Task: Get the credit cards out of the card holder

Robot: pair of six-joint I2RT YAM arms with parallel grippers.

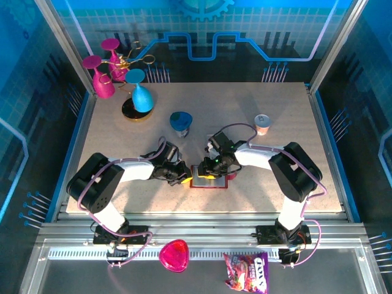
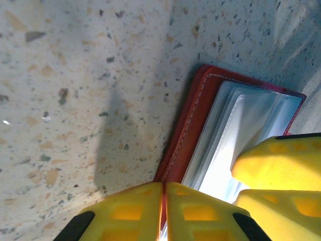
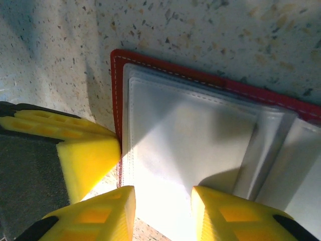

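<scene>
The card holder [image 1: 209,185] lies open on the table between both arms, a dark red cover [image 2: 193,118] with pale grey pockets [image 3: 190,135] facing up. My left gripper [image 1: 185,178] is at its left edge, fingers shut [image 2: 164,188] with the red cover's rim pinched between them. My right gripper [image 1: 211,170] hovers over the pockets, and its yellow fingers stand apart [image 3: 163,201] across a pale pocket leaf with nothing gripped. The left finger [image 3: 85,155] touches the red edge beside it. The credit cards are hidden.
A blue cup [image 1: 181,122] and a small can [image 1: 262,124] stand behind the card holder. Pink goblets [image 1: 101,76] and a blue cone on a dark base [image 1: 140,98] fill the back left corner. A pink heart dish [image 1: 174,255] and a candy bag [image 1: 246,272] lie past the front rail.
</scene>
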